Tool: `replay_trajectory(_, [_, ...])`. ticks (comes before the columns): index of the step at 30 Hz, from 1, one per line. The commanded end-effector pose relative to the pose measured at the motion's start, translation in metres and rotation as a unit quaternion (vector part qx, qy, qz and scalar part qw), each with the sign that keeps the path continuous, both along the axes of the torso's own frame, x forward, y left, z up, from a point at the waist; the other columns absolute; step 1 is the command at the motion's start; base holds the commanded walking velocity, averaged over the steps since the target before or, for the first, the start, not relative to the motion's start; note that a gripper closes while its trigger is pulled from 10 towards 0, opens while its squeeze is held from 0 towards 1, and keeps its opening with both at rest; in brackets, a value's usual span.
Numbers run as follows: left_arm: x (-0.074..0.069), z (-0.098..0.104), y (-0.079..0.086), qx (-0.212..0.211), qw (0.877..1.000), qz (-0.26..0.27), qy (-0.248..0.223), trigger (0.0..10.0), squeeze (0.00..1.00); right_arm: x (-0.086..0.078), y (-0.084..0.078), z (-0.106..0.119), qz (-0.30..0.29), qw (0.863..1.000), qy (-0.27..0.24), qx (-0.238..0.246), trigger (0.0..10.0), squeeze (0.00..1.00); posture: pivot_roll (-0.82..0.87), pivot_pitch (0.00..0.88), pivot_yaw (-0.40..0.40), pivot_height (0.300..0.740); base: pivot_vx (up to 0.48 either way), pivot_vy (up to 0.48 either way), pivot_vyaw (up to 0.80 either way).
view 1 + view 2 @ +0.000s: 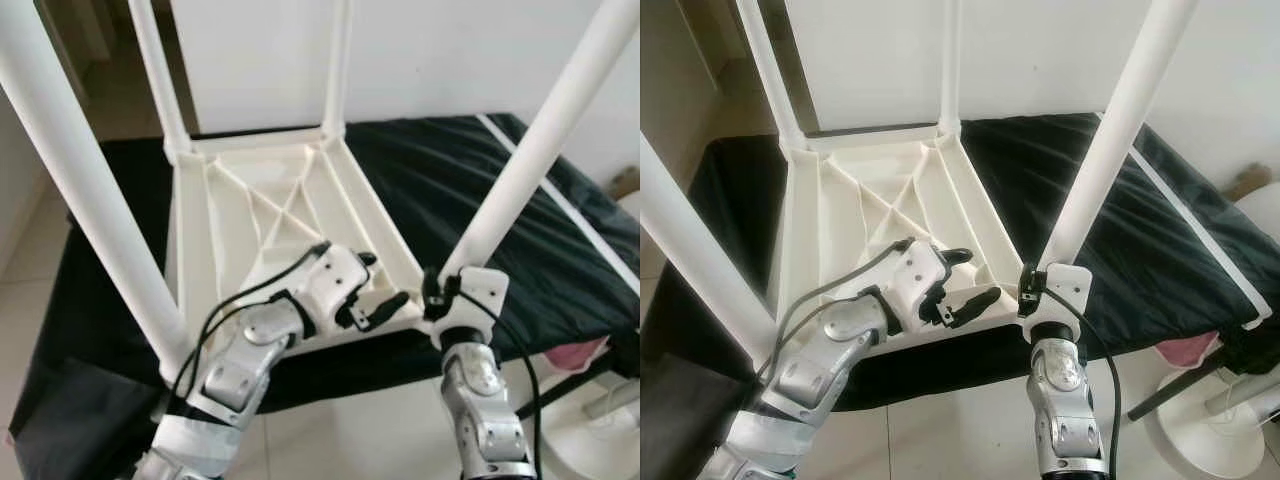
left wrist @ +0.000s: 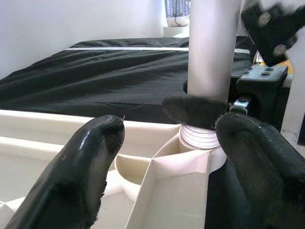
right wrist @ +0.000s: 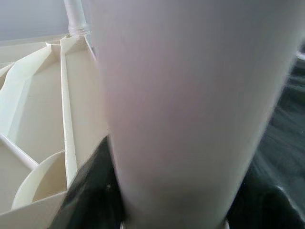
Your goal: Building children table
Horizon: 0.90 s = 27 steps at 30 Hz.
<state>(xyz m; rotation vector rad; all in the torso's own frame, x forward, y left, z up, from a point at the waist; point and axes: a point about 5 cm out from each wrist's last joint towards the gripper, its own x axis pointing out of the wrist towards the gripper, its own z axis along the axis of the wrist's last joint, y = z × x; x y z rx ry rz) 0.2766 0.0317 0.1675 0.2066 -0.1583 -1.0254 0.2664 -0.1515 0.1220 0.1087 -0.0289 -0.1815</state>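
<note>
Clamping the upright white table leg at its socket, right gripper holds; left gripper gapes beside, over the inverted tabletop.

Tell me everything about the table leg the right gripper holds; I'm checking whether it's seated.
The near-right table leg is a smooth white tube, plastic by its look, rising at a slant from the corner socket of the upturned tabletop. The right gripper is shut around its base, just above a ribbed collar at the socket. Whether it's fully seated can't be told.
</note>
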Motion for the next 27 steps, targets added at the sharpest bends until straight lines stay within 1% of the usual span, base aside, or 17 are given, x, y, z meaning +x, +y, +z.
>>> replay_trajectory(1, [-0.001, -0.001, 0.0, 0.0, 1.0, -0.008, 0.0, 10.0, 0.0, -0.006, 0.002, -0.02, -0.016, 0.998, 0.047, 0.03, 10.0, 1.0, -0.03, 0.002, -0.041, 0.74, 0.0, 0.0, 0.0])
replay_trajectory(8, [-0.002, -0.001, -0.002, 0.0, 1.0, -0.011, 0.001, 10.0, 0.0, -0.006, 0.002, -0.016, -0.002, 0.999, 0.038, 0.024, 10.0, 1.0, -0.04, 0.001, -0.042, 0.74, 0.0, 0.0, 0.0])
replay_trajectory(11, [-0.003, -0.001, -0.003, -0.002, 1.0, -0.013, 0.002, 10.0, 0.0, -0.006, -0.001, -0.013, 0.01, 0.999, 0.031, 0.022, 10.0, 1.0, -0.04, 0.0, -0.043, 0.74, 0.0, 0.0, 0.0])
replay_trajectory(12, [-0.003, -0.002, -0.004, -0.001, 1.0, -0.014, 0.002, 10.0, 0.0, -0.006, -0.006, -0.012, 0.03, 0.999, 0.025, 0.022, 10.0, 1.0, -0.05, 0.0, -0.045, 0.74, 0.0, 0.0, 0.0])
replay_trajectory(14, [-0.003, -0.002, -0.004, -0.001, 1.0, -0.014, 0.002, 10.0, 0.0, -0.006, -0.007, -0.012, 0.034, 0.999, 0.024, 0.021, 10.0, 1.0, -0.05, 0.0, -0.045, 0.74, 0.0, 0.0, 0.0])
replay_trajectory(15, [-0.003, -0.002, -0.004, -0.001, 1.0, -0.015, 0.002, 10.0, 0.0, -0.005, -0.009, -0.011, 0.054, 0.998, 0.022, 0.017, 10.0, 0.0, -0.05, 0.0, -0.046, 0.74, 0.0, 0.0, 0.0])
replay_trajectory(18, [-0.003, -0.002, -0.005, -0.001, 1.0, -0.015, 0.002, 10.0, 0.0, -0.005, -0.012, -0.01, 0.071, 0.997, 0.021, 0.016, 10.0, 0.0, -0.05, 0.0, -0.046, 0.74, 0.0, 0.0, 0.0])
replay_trajectory(20, [-0.003, -0.001, -0.006, -0.003, 1.0, -0.016, 0.002, 10.0, 0.0, 0.001, -0.023, -0.002, 0.112, 0.994, 0.011, -0.001, 10.0, 0.0, -0.06, 0.0, -0.048, 0.74, 0.0, 0.0, 0.0])
replay_trajectory(21, [-0.003, -0.001, -0.006, -0.003, 1.0, -0.016, 0.002, 10.0, 0.0, 0.001, -0.023, -0.002, 0.112, 0.994, 0.011, -0.001, 10.0, 0.0, -0.06, 0.0, -0.048, 0.74, 0.0, 0.0, 0.0])
replay_trajectory(22, [-0.003, 0.0, -0.007, -0.005, 1.0, -0.017, 0.001, 10.0, 0.0, 0.006, -0.03, 0.004, 0.14, 0.99, 0.003, -0.019, 10.0, 0.0, -0.06, 0.0, -0.048, 0.74, 0.0, 0.0, 0.0])
replay_trajectory(23, [-0.003, 0.0, -0.007, -0.005, 1.0, -0.017, 0.001, 10.0, 0.0, 0.006, -0.03, 0.004, 0.14, 0.99, 0.003, -0.019, 10.0, 0.0, -0.06, 0.0, -0.048, 0.74, 0.0, 0.0, 0.0])
replay_trajectory(25, [-0.002, 0.0, -0.008, -0.007, 1.0, -0.018, 0.001, 10.0, 0.0, 0.011, -0.036, 0.009, 0.18, 0.983, -0.001, -0.043, 10.0, 0.0, -0.06, 0.0, -0.049, 0.74, 0.0, 0.0, 0.0])
replay_trajectory(26, [-0.002, 0.0, -0.008, -0.007, 1.0, -0.018, 0.001, 10.0, 0.0, 0.011, -0.036, 0.009, 0.18, 0.983, -0.001, -0.043, 10.0, 0.0, -0.06, 0.0, -0.049, 0.74, 0.0, 0.0, 0.0])
replay_trajectory(27, [-0.002, 0.001, -0.008, -0.007, 1.0, -0.018, 0.001, 10.0, 0.0, 0.012, -0.037, 0.011, 0.194, 0.979, -0.002, -0.06, 10.0, 0.0, -0.06, 0.0, -0.05, 0.74, 0.0, 0.0, 0.0])
